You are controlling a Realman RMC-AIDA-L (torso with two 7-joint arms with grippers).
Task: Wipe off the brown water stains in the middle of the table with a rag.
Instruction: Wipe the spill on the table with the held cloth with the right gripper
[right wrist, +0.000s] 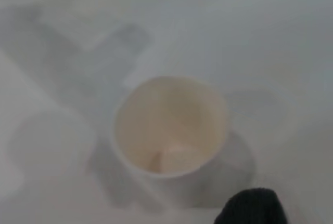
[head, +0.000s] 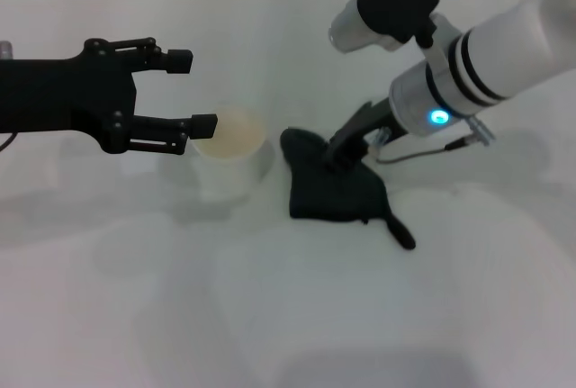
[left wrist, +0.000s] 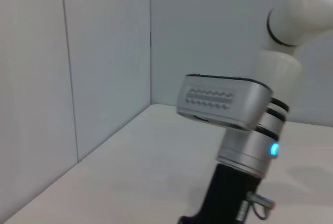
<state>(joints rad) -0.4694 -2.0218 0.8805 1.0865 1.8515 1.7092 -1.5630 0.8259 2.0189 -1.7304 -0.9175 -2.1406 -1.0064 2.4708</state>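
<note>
Right tool (head: 346, 149) down on rag (head: 335, 188), planted near its upper edge — whether fingers are apart or clamped on cloth, cannot tell. Rag lies spread flat on worktop (head: 297, 316), tail strip trailing toward near right side. Brown stains not visible in any view — likely hidden under rag. White paper cup (head: 229, 140) stands just left of rag, so any leftward stroke risks nudging it. Left tool (head: 184, 91) hovers apart-fingered by cup, farther from rag — right arm nearer.
</note>
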